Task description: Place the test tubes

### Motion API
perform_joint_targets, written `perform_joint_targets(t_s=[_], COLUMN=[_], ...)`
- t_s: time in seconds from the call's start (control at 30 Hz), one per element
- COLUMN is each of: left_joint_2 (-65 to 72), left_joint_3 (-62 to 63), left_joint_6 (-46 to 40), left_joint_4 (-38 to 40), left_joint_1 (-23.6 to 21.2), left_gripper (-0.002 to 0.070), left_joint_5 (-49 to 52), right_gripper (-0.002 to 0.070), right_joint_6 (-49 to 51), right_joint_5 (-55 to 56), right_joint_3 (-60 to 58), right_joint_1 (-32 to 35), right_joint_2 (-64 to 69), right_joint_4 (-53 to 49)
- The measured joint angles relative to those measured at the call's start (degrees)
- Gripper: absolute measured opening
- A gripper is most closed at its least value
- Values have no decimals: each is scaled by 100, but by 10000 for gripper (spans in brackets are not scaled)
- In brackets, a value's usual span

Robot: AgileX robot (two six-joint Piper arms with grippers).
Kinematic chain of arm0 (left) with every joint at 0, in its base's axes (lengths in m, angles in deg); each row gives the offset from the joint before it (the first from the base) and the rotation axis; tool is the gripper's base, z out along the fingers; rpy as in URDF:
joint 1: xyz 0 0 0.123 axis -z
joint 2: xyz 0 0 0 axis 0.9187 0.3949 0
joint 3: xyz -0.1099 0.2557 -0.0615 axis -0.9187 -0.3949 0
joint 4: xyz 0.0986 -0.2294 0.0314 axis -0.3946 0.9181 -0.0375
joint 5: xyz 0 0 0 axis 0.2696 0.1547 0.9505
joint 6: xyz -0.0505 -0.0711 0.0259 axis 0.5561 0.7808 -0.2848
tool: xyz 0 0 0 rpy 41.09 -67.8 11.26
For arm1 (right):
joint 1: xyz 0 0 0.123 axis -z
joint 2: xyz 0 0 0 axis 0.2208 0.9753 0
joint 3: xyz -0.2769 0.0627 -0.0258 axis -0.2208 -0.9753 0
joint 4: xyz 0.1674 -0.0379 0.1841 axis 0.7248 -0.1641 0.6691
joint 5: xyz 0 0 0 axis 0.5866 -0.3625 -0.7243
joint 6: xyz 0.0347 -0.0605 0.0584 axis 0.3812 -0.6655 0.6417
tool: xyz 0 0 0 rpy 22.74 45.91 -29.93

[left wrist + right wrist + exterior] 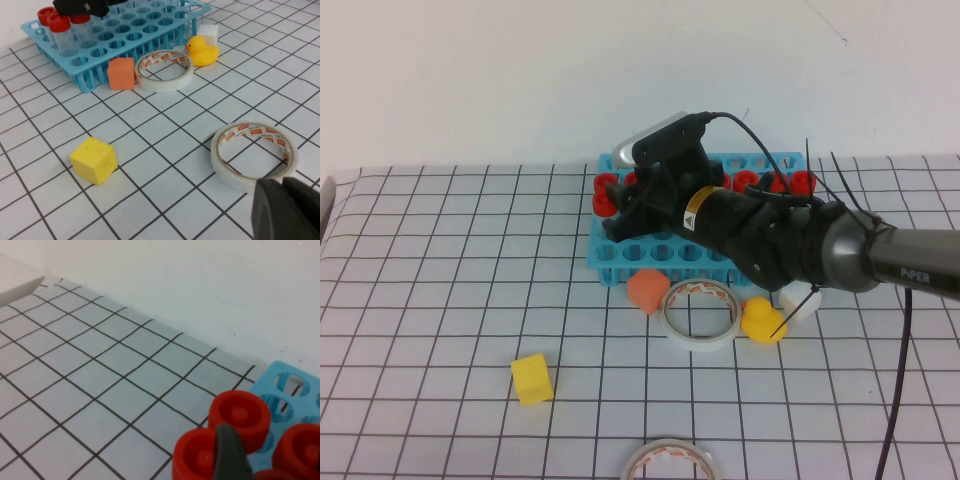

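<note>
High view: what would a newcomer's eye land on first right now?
The dark right arm dominates, with the right end effector over the left end of the blue rack, by the red-capped tubes. In front of the rack, a yellow duck sits beside a tape roll. The left end effector is shut, by a second tape roll nearest the robot.

Right arm (820,255): dark grey tube, white PIPER lettering, yellow label (695,212), black cables (760,138), silver bracket (642,140). Right tool (620,218): black. Left tool (282,189): dark grey.
</note>
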Motion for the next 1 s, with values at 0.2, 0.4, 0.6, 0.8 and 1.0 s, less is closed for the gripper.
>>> perform_joint_targets(t_s=[0.2, 0.4, 0.6, 0.8, 1.0], left_joint_2=[0, 0, 0, 0, 0], left_joint_3=[0, 0, 0, 0, 0], left_joint_6=[0, 0, 0, 0, 0], left_joint_4=[0, 0, 0, 0, 0], left_joint_1=[0, 0, 0, 0, 0], left_gripper=[-1, -1, -1, -1, -1], left_joint_5=[0, 0, 0, 10, 10], right_gripper=[301, 48, 5, 0, -1], right_joint_6=[176, 805, -196, -1412, -1600], right_joint_5=[-279, -743, -336, -278, -747], right_joint_3=[0, -420, -1956, -3460, -4500], right_joint_1=[0, -78, -374, -549, -558], right_joint_2=[-174, -1187, -2664, -4196, -5885], right_joint_4=[-123, -479, 431, 1279, 1380])
